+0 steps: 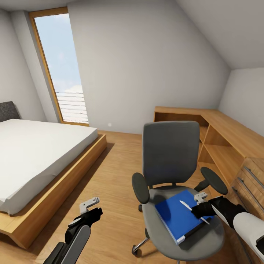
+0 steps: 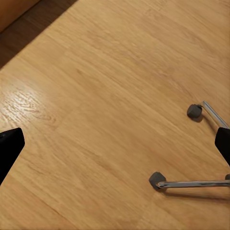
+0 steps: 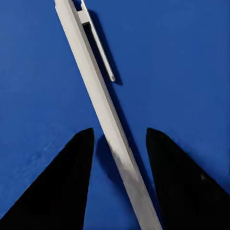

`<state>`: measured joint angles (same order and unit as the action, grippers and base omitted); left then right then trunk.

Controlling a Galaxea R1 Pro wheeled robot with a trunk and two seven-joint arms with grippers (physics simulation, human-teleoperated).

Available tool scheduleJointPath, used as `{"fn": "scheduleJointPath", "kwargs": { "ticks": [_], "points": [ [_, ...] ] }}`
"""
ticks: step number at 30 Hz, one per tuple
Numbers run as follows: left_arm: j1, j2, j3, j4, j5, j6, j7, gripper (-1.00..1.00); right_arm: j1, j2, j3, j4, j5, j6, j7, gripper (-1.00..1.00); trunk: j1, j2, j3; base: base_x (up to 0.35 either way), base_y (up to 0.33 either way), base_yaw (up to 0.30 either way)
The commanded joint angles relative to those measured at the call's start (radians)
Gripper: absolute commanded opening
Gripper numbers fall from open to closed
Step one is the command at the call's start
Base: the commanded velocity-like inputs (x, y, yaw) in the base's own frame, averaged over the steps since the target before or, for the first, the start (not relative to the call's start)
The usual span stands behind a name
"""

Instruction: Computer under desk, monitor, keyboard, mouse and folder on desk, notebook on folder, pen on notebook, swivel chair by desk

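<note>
Blue and smooth, a flat rectangular folder (image 1: pixel 180 215) lies on the grey seat of the swivel chair (image 1: pixel 169 152), white page edges showing along its near side. On its cover rests a slim silver pen (image 1: pixel 194 212), faceted along the barrel with a thin metal clip; in the right wrist view the pen (image 3: pixel 103 112) runs lengthwise between the two dark pointed fingers (image 3: pixel 60 184), which stand spread on either side of it with blue cover showing in the gaps, not touching it. The right gripper (image 1: pixel 202 210) hovers directly over the pen, its black wrist and white forearm reaching in from the side of the wooden desk (image 1: pixel 227 135), which has open shelves and metal-handled drawers. The left gripper (image 1: pixel 89 206) hangs open over pale, grained wood flooring (image 2: pixel 105 96), the chair's chrome legs and dark castors (image 2: pixel 156 179) just beyond its fingertips. No writing or label is legible on the folder or pen. A white mattress on a low wooden bed frame (image 1: pixel 55 194) sits well off to the left gripper's outer side.
</note>
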<state>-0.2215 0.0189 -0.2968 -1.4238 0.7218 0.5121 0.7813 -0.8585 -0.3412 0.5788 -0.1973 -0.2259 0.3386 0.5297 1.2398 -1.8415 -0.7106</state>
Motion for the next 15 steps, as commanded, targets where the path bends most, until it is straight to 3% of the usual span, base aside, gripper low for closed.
{"fn": "scheduleJointPath", "kwargs": {
  "ticks": [1,15],
  "points": [
    [-0.001,0.001,-0.002,-0.001,0.007,0.002,0.009,1.0,-0.001,-0.001,0.006,-0.002,-0.01,0.008,0.001,-1.0,0.0,-0.001,-0.001,0.0,0.0,0.0],
    [-0.001,0.001,-0.002,-0.001,0.008,0.002,0.009,1.0,-0.001,-0.001,0.004,-0.003,-0.012,0.008,0.004,-1.0,0.0,-0.001,-0.001,0.0,0.0,0.0]
  ]
}}
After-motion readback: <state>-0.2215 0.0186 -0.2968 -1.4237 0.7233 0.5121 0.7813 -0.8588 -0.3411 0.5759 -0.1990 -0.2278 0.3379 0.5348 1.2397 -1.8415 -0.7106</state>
